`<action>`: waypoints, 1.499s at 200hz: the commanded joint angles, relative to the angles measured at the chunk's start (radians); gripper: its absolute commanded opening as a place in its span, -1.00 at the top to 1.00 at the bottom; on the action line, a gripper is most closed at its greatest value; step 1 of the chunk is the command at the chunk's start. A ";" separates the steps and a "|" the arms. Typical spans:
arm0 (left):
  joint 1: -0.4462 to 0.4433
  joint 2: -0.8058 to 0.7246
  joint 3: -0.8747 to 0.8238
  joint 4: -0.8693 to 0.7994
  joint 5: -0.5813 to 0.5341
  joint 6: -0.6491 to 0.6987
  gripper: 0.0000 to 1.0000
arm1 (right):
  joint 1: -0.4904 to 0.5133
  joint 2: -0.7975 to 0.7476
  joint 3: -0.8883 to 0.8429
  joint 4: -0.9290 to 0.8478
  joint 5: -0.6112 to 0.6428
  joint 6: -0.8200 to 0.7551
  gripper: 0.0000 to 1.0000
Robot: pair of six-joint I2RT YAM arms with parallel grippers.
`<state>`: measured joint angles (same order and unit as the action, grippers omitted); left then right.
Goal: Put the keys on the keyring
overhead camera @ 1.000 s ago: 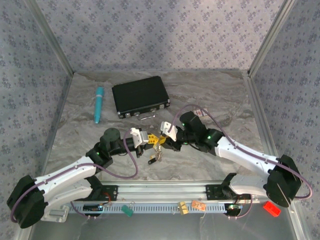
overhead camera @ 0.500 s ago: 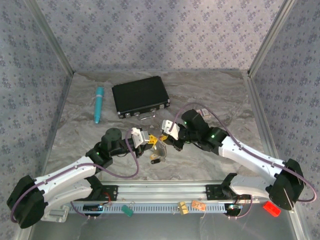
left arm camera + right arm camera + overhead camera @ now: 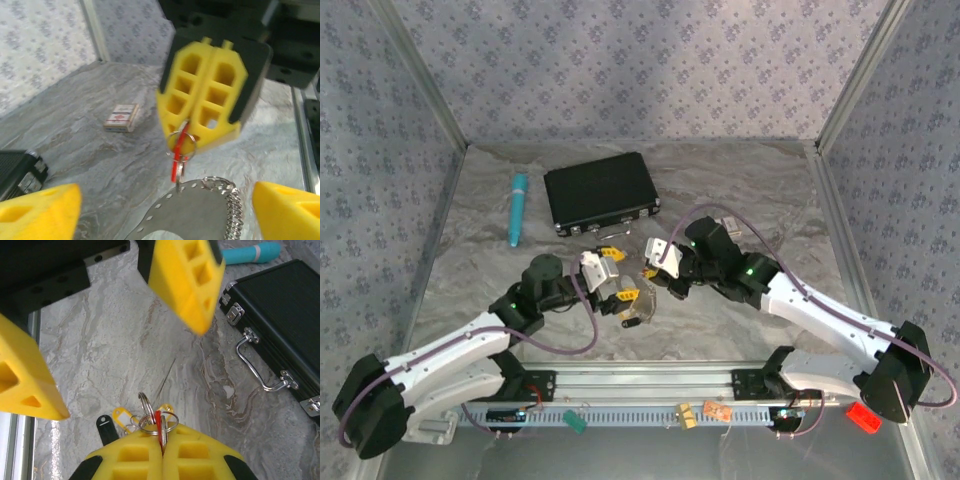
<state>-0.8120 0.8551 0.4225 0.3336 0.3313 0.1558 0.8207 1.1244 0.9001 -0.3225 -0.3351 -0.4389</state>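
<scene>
Your right gripper [image 3: 161, 440] is clenched on a small split ring [image 3: 181, 145] carrying the red-tagged key [image 3: 176, 167], held up between the two arms. The other keys [image 3: 117, 420], one yellow-tagged and one dark-headed, hang close by that ring. Your left gripper [image 3: 617, 274] stands wide open and holds nothing, with its fingers on either side of the pale keyring fob [image 3: 190, 216] and its bead chain [image 3: 233, 212]. I cannot tell whether the fob hangs from the ring or merely sits below it. You appear to be mid-threading. Next, close the left fingers squarely on the fob or chain so the right can work the ring on.
</scene>
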 commanded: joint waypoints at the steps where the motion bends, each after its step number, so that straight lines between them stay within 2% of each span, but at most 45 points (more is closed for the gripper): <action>1: -0.004 -0.103 -0.042 0.023 -0.197 -0.044 -0.99 | 0.002 0.010 0.050 -0.013 0.015 -0.032 1.00; 22: 0.017 -0.230 -0.098 0.014 -0.463 -0.107 -0.99 | 0.009 0.058 0.084 -0.009 0.001 -0.048 1.00; 42: 0.085 -0.359 -0.123 -0.071 -0.686 -0.212 -1.00 | 0.044 0.116 0.135 0.006 -0.015 -0.063 1.00; 65: 0.211 -0.485 -0.124 -0.222 -0.815 -0.361 -1.00 | 0.114 0.194 0.212 0.025 -0.032 -0.079 1.00; 82: 0.296 -0.549 -0.122 -0.293 -0.835 -0.459 -1.00 | 0.151 0.241 0.256 0.093 -0.063 -0.062 1.00; 102: 0.353 -0.581 -0.113 -0.350 -0.875 -0.544 -1.00 | 0.179 0.310 0.323 0.193 -0.096 -0.018 1.00; 126: 0.369 -0.581 -0.093 -0.380 -0.903 -0.550 -0.99 | 0.182 0.375 0.333 0.302 -0.097 0.057 1.00; 150: 0.372 -0.567 -0.091 -0.378 -0.934 -0.547 -1.00 | 0.142 0.405 0.245 0.320 -0.042 0.090 1.00; 201: 0.375 -0.483 -0.086 -0.340 -0.908 -0.536 -0.99 | 0.082 0.406 0.120 0.106 0.119 -0.003 1.00; 252: 0.376 -0.386 -0.079 -0.304 -0.861 -0.506 -1.00 | 0.078 0.434 0.098 -0.194 0.364 -0.146 1.00; 300: 0.376 -0.312 -0.094 -0.297 -0.885 -0.422 -0.99 | 0.066 0.486 0.064 -0.274 0.519 -0.178 1.00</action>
<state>-0.4446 0.5209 0.3065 0.0044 -0.5430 -0.3279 0.8959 1.5784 0.9852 -0.4988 0.0608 -0.5751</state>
